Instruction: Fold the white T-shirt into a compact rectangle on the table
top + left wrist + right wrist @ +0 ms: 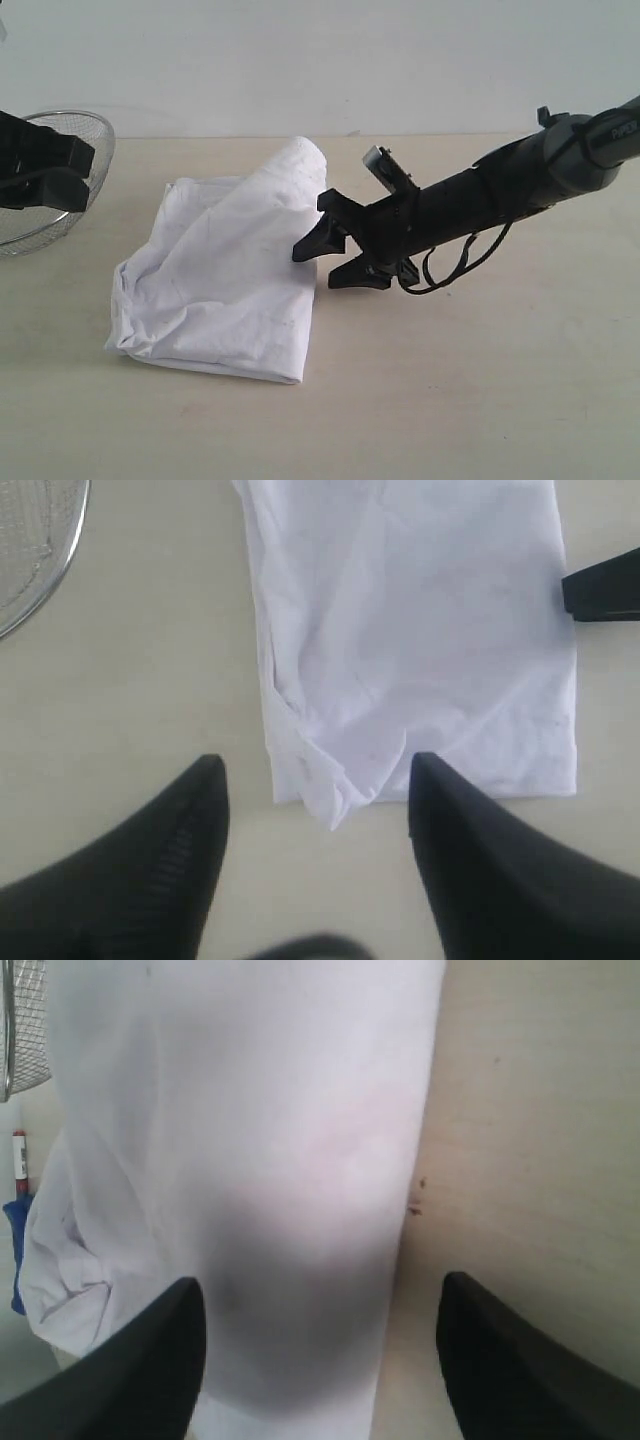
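Since the coming move turns on which tool is nearer the cloth, the layout is set out from the desk down. The desk (500,380) is taken up at its centre-left by the white T-shirt (225,270), which is gathered into a rough rectangle with a plain side up. Its long axis runs from the near-left corner to a raised, bunched end at the far right. A round wire basket (100,130) is stood at the far left, apart from the cloth.

The right tool (318,268) is held low just beside the shirt's right edge, jaws spread wide and nothing gripped, so the shirt lies directly to its left. Whether a fingertip touches the cloth cannot be told. The left tool (88,172) is held at the far left before the basket, likewise wide and empty, well apart from the shirt.

Of the 2 arms, the right is judged the nearer, and the bunched far end is judged the part to be folded toward the near side.
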Motion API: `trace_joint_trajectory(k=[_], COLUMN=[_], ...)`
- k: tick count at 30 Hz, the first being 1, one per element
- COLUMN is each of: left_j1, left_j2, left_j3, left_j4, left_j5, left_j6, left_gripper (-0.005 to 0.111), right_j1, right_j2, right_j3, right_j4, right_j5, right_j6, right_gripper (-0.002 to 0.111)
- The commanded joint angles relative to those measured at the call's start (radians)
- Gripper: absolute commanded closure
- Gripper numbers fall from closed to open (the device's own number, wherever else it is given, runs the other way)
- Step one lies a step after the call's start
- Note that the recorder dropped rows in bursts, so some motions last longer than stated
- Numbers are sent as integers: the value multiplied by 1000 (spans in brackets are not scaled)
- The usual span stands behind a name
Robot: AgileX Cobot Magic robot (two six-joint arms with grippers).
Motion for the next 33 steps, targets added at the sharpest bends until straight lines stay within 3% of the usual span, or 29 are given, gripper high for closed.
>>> trace_joint_trajectory(k=[1,24,30,33], left_j1=[1,1,1,1], left_j2=[-3,-3,-3,-3], left_j3=[-4,-4,-4,-4], left_j4=[-10,-10,-12,-12], left_j5=[-3,-7,-7,-7], left_j6=[5,7,7,7], left_gripper=[56,56,56,56], right_j1=[13,89,117,115], right_j2=[9,16,16,16], right_j3=[0,0,0,0], right_j4=[53,88,88,76], right_j5=[-1,-117,-152,-144], right_j6=[-47,-53,-51,-48], right_gripper=[49,50,72,90])
